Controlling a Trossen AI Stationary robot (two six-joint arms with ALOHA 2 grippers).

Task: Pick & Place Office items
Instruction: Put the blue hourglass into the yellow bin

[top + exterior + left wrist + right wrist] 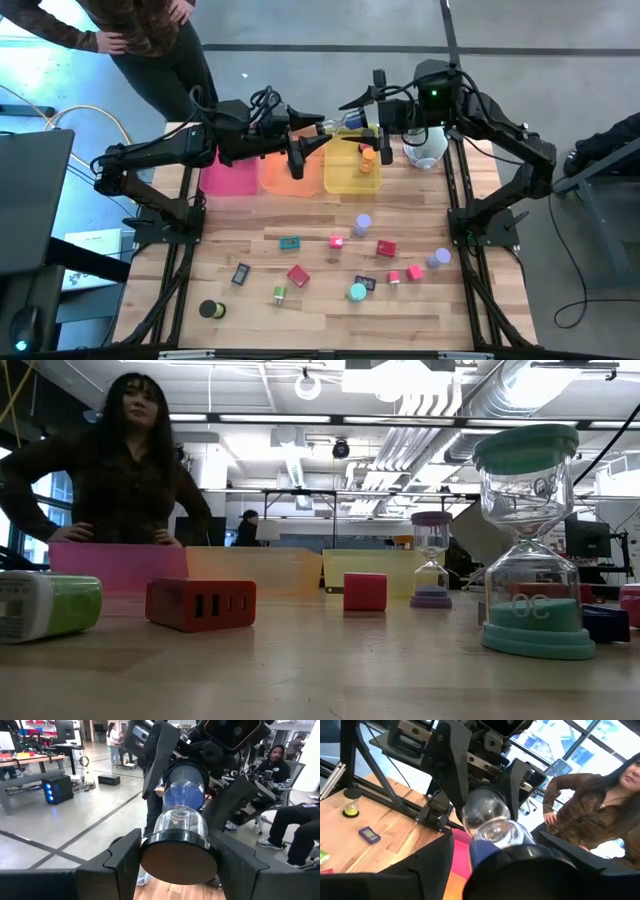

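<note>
A small hourglass (pixel 340 122) with blue sand and black end caps hangs level above the orange tray (pixel 285 175) and the yellow tray (pixel 352 172). My left gripper (pixel 322 126) is shut on its one end. My right gripper (pixel 358 118) stands open with a finger on each side of the other end (pixel 520 870). Both point level toward each other. Other office items lie loose on the near half of the table: a purple hourglass (pixel 362 222), a red cube (pixel 385 248) and a teal rectangle (pixel 290 243). An orange piece (pixel 368 155) lies in the yellow tray. My left gripper pinches the hourglass's black end cap (pixel 179 862) between its two fingers (pixel 125 865), by the cap's rim. The fingers come level from the table's left side, along the hourglass. The hourglass lies level, lifted clear above the trays. My right gripper's fingers (pixel 155 760) flank the far cap; I cannot tell whether they touch it.
A pink tray (pixel 228 175) stands left of the orange one. A white rounded bowl (pixel 425 148) sits at the far right. In the low view a teal hourglass (pixel 530 560) and a red block (pixel 200 603) stand close by. A person (pixel 140 30) stands beyond the far left corner.
</note>
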